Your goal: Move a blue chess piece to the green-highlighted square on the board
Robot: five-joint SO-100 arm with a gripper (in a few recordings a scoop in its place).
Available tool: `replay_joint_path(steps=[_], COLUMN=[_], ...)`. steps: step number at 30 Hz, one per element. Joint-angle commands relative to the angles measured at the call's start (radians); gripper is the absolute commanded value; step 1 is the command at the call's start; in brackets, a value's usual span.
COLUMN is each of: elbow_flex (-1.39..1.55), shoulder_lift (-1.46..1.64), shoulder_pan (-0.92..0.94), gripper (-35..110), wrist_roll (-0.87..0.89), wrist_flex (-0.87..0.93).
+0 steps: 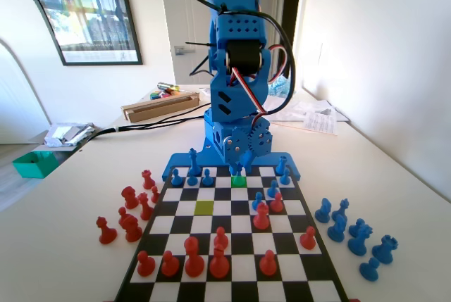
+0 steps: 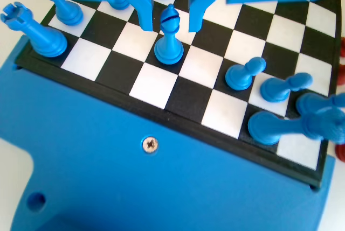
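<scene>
Down low over the board's back row, the tool (image 2: 168, 23) hangs with jaws spread, a blue bishop (image 2: 169, 40) standing between them, untouched. Two blue pawns (image 2: 242, 74) stand just right in the wrist view. Fixed view shows the green-highlighted square (image 1: 239, 181) under the bishop before the arm.

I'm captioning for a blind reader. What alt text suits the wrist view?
The open gripper hangs with one jaw on each side of a blue bishop standing near the chessboard's edge. A blue rook stands at left, and blue pawns at right.
</scene>
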Motion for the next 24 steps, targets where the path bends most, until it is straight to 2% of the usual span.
replay_joint_path(steps=[1,15,24], elbow_flex=[-0.052,-0.439,-0.634], shoulder_lift=[0.063,0.069,0.218], shoulder_pan=[0.003,0.038,0.095], gripper=[12,10,5], wrist_roll=[-0.012,0.032,0.120], wrist_flex=[0.029,0.373,0.558])
